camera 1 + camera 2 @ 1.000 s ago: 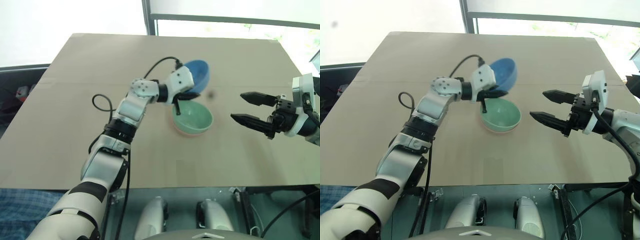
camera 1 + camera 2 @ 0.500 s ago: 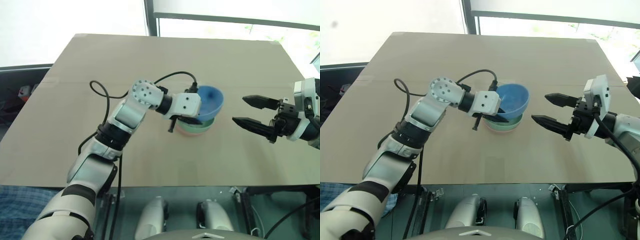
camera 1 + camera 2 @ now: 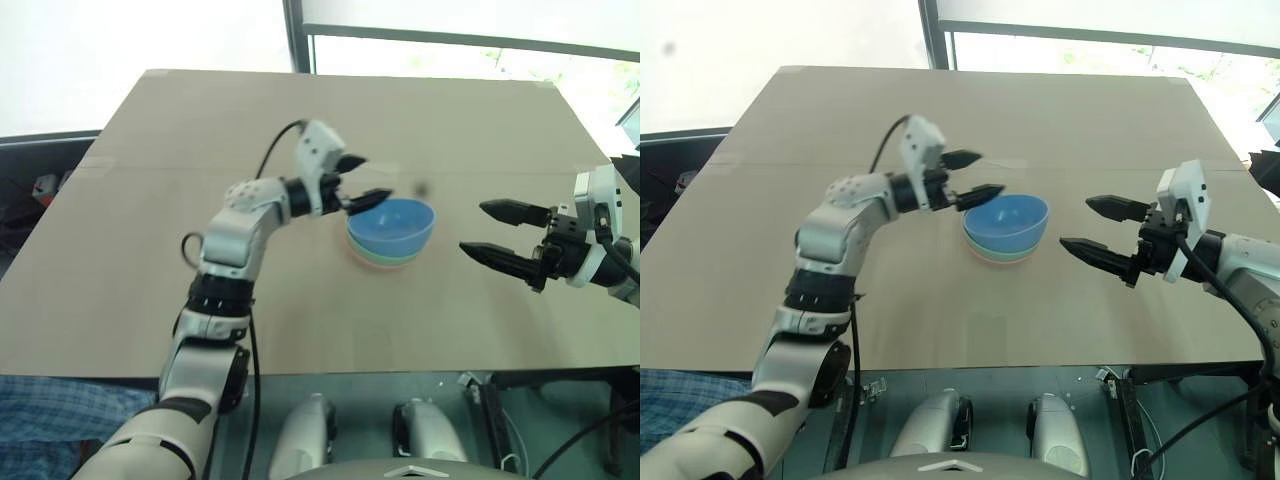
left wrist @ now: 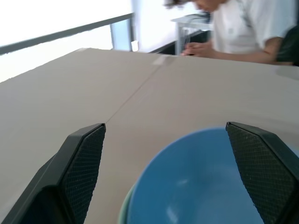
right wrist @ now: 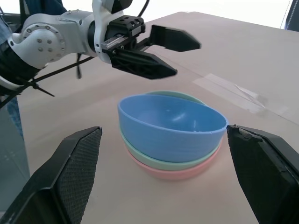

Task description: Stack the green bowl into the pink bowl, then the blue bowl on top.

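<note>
- The blue bowl (image 3: 391,225) sits mouth-up on top of the stack, tipped slightly, its rim higher on the side toward the right hand; round, it has no long axis.
- The green bowl (image 5: 159,161) lies under it, nested in the pink bowl (image 5: 173,173) at the bottom; only their rims show.
- The stack stands near the middle of the bench (image 3: 200,130).
- The left hand (image 3: 358,182) hovers just beside the blue bowl's rim, fingers spread wide, holding nothing.
- The right hand (image 3: 500,232) is apart from the stack on its other side, fingers wide, empty, pointing toward it.
</note>
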Motion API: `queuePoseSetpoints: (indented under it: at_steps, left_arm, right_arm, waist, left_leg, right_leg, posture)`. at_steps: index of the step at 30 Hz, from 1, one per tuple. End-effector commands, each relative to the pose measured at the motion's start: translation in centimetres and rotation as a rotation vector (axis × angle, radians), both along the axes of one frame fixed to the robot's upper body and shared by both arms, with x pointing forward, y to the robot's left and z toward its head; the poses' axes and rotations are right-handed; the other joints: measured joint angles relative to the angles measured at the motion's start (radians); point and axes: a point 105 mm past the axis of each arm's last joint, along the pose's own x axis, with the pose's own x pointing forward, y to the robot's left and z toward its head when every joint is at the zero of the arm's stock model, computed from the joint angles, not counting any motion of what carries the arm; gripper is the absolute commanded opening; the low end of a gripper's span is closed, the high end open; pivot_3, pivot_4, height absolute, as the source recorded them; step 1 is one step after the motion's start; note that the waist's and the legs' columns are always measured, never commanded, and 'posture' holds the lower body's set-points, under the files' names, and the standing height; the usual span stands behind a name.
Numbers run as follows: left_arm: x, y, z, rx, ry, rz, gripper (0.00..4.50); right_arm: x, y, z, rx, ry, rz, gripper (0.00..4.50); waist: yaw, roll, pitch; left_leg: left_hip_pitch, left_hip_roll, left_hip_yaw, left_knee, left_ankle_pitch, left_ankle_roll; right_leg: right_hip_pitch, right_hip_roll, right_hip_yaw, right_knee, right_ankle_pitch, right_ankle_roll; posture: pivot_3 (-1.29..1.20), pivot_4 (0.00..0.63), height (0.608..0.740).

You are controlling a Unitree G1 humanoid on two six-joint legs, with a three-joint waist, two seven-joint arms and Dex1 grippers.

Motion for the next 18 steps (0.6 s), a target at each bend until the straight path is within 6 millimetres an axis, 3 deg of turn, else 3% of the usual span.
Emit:
queuePoseSetpoints:
  at_steps: [1, 3, 7, 12, 18]
  left_arm:
    - [-0.6, 3.6, -0.2, -0.026, 0.001, 0.157, 4.41]
    - [-2.6, 6.4, -1.7, 0.011, 0.019, 0.207, 4.41]
    - [-6.0, 8.1, -2.6, 0.063, 0.045, 0.195, 4.41]
    - [-8.3, 8.3, -2.1, 0.061, 0.011, 0.143, 4.41]
    - [-9.1, 7.9, -1.8, 0.028, 0.000, 0.099, 4.41]
  right_arm:
    - [0.3, -0.8, 0.0, -0.039, -0.035, -0.036, 4.50]
    - [0.5, -1.6, -0.8, -0.056, -0.019, -0.064, 4.50]
    - [0.5, -2.6, -1.9, -0.069, 0.000, -0.070, 4.50]
    - [0.9, -3.4, -2.5, -0.094, -0.017, -0.063, 4.50]
    - [0.8, -3.3, -2.6, -0.099, -0.053, -0.011, 4.50]
  waist:
    - [0.008, -0.001, 0.000]
    - [0.004, -0.001, 0.000]
    - [-0.004, 0.000, 0.000]
    - [0.015, 0.000, 0.000]
    - [0.005, 0.000, 0.000]
  left_leg:
    - [0.000, 0.000, 0.000, 0.000, 0.000, 0.000]
    - [0.001, -0.001, 0.000, 0.000, 0.000, 0.000]
    - [0.001, 0.000, 0.001, -0.004, -0.001, 0.000]
    - [0.004, 0.000, -0.002, 0.000, 0.000, -0.002]
    - [0.005, 0.000, -0.001, -0.001, 0.000, -0.002]
  right_leg:
    - [0.000, 0.000, 0.000, 0.000, 0.000, 0.000]
    - [0.002, -0.001, 0.000, 0.000, 0.000, 0.000]
    - [0.001, -0.001, 0.001, -0.001, 0.000, 0.000]
    - [0.004, -0.002, -0.001, -0.002, 0.000, -0.001]
    - [0.004, -0.001, 0.001, -0.001, 0.000, -0.001]
  posture:
    - [0.00, 0.150, 0.740]
    - [0.00, 0.150, 0.740]
    - [0.00, 0.150, 0.740]
    - [0.00, 0.150, 0.740]
    - [0.00, 0.150, 0.740]
